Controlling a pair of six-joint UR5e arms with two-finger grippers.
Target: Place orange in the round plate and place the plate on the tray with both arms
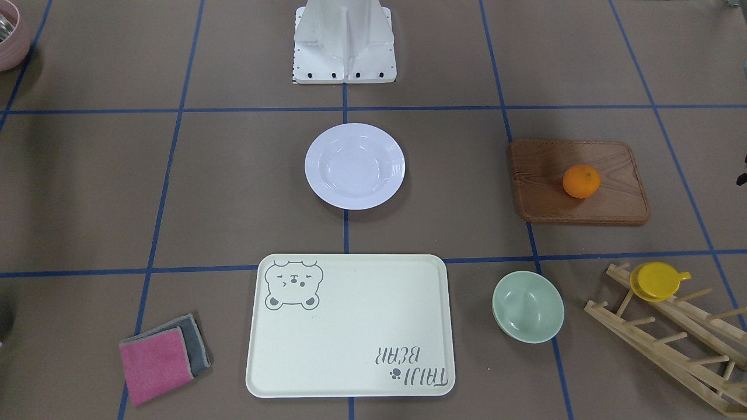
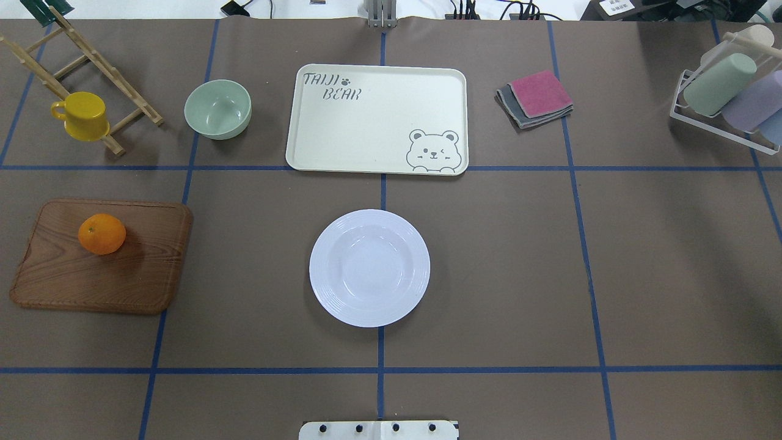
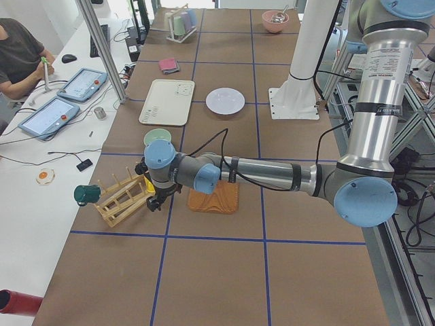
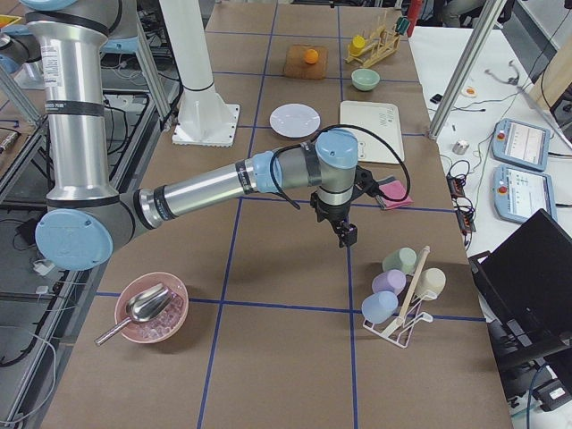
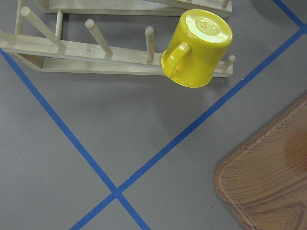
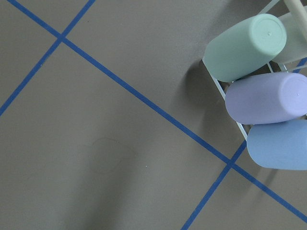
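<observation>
We find the orange sitting on the wooden board, out on the robot's left side of the table and well apart from the round plate. The plate lies on the table at the centre, near the robot's base. On its far side the tray lies flat, with the green bowl just to its left and folded cloths to its right. The left gripper hangs above the table between the board and the wooden rack that carries the yellow cup. The right gripper hovers near the pastel tumblers. Both grippers' fingers are apart
</observation>
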